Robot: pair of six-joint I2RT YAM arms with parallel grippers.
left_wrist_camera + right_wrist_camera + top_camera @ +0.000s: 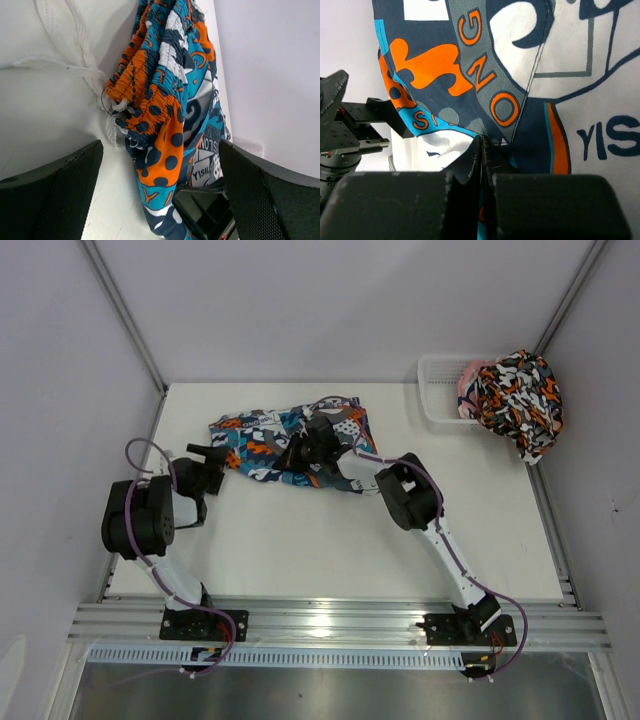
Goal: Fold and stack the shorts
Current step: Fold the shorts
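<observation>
**Teal shorts pinched by the right tool, left tool open beside them**

The teal shorts (285, 440) are spread on the white worktop (300, 550), toward 12 o'clock from its middle. In the overhead view they are seen lying fairly flat, with the gathered waistband at their 9 o'clock end.

The right tool (303, 452) is set down on the middle of these shorts. In the right wrist view its fingertips (470, 167) are seen pressed together, and a fold of the printed fabric (485, 75) is caught between them. This tool is closed on the teal shorts.

The left tool (207, 454) is placed at 9 o'clock of the shorts, just beside the waistband. In the left wrist view its two fingers (55, 195) are seen spread wide at either side of the picture. The orange dotted waistband (160, 110) and a white drawstring (107, 95) are seen ahead of them, and nothing is held between them. This tool is open.

The blotched shorts (520, 400) are draped over the 3 o'clock side of a white mesh basket (440, 390). The basket is set at the corner of the worktop at about 2 o'clock, well apart from both tools.
</observation>
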